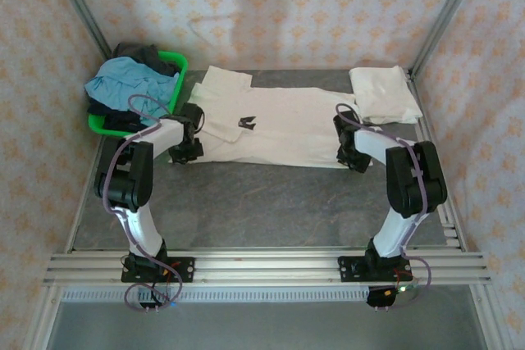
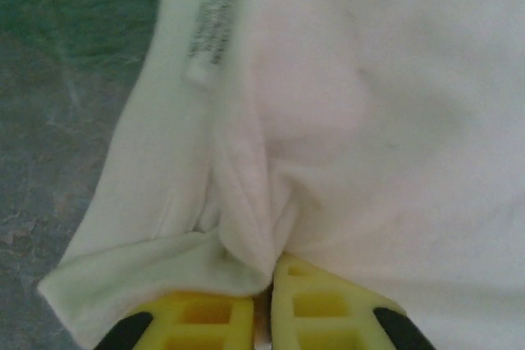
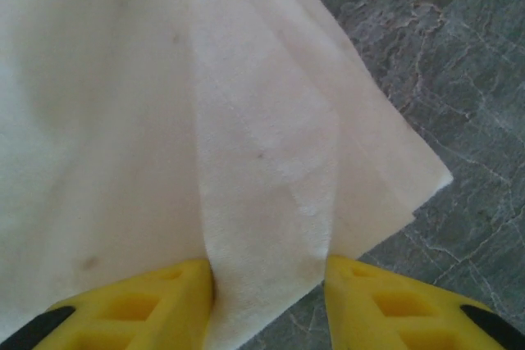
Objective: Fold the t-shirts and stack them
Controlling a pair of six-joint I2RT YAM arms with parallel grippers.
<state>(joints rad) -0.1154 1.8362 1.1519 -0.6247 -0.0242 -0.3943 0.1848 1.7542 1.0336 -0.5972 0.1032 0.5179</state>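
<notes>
A cream t-shirt (image 1: 287, 129) with a black graphic (image 1: 246, 121) lies spread flat across the back of the grey table (image 1: 262, 202). My left gripper (image 1: 194, 133) sits at its left end. In the left wrist view the left gripper (image 2: 272, 272) is shut, pinching a bunched fold of the t-shirt (image 2: 369, 120) below the printed neck label (image 2: 209, 26). My right gripper (image 1: 349, 141) is at the shirt's right end. In the right wrist view the right gripper (image 3: 269, 272) has its jaws apart, with a raised fold of the t-shirt (image 3: 123, 104) between them. A second t-shirt (image 1: 383, 92) lies folded at the back right.
A green basket (image 1: 176, 59) at the back left holds a light blue garment (image 1: 127, 79) and a dark garment (image 1: 143, 53). Aluminium frame posts and patterned walls close in the table on three sides. Bare grey tabletop stretches between the shirt and the arm bases.
</notes>
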